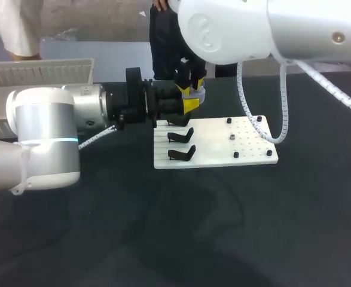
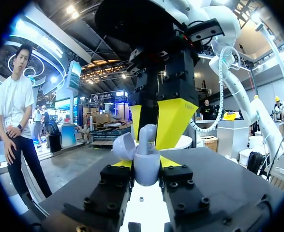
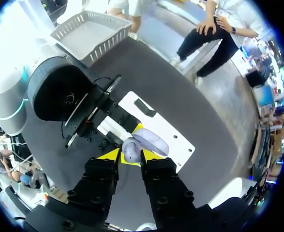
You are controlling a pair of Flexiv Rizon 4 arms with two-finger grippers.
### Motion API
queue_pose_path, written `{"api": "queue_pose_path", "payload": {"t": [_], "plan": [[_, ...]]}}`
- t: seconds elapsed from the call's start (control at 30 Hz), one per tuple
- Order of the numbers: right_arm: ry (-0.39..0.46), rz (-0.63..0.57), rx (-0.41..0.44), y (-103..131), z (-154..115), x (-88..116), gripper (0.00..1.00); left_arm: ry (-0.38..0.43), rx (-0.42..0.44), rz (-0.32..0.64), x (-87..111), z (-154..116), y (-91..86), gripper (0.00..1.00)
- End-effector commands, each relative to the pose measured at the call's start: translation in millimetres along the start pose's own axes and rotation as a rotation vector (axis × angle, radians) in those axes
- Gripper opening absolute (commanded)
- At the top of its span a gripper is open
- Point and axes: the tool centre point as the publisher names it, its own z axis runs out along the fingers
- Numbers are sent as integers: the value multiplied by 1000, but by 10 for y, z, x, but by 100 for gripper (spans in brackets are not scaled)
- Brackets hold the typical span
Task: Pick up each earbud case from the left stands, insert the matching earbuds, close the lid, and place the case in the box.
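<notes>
A lavender earbud case [image 2: 146, 166] sits with its lid [image 2: 124, 145] swung open, and my left gripper [image 2: 146, 170] is shut on it from both sides. In the head view the case [image 1: 200, 94] is held above the far left corner of the white board [image 1: 214, 156]. My right gripper [image 1: 191, 89] points straight down over it. A lavender earbud [image 2: 149, 133] stands in the case, between the right gripper's [image 2: 150, 137] yellow fingertips [image 2: 173, 121], which stand slightly apart. From the right wrist, the earbud [image 3: 130, 145] and case [image 3: 154, 140] lie just ahead of that gripper [image 3: 131, 155].
Three black stands [image 1: 181, 136] line the board's left side, and several small pegs [image 1: 252, 118] dot its right side. A white basket [image 1: 37, 72] sits at the table's far left. The dark tabletop [image 1: 223, 227] lies in front of the board.
</notes>
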Motion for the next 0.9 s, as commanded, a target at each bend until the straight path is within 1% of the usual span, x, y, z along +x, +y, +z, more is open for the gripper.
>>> {"api": "queue_pose_path", "payload": {"t": [0.03, 0.17, 0.4, 0.6, 0.67, 0.77, 0.9], "plan": [[-3, 3, 2, -21, 3, 19, 27, -2, -7, 3, -2, -10, -26, 0], [-4, 10, 4, -40, -8, 13, 33, -2, -7, 3, -2, -10, -26, 0], [-11, 14, 6, -50, -35, -15, 35, -2, -7, 3, -2, -10, -26, 0], [-18, 3, 0, -9, -94, -36, 35, -2, -7, 3, -2, -10, -26, 0], [-34, -2, -14, 5, -150, -46, 35, -2, -7, 3, -2, -10, -26, 0], [-67, -6, -11, 2, -260, -103, 36, -2, -7, 3, -2, -10, -26, 0], [-122, 27, -9, -136, -304, -275, 36, -2, -7, 3, -2, -10, -26, 0]]}}
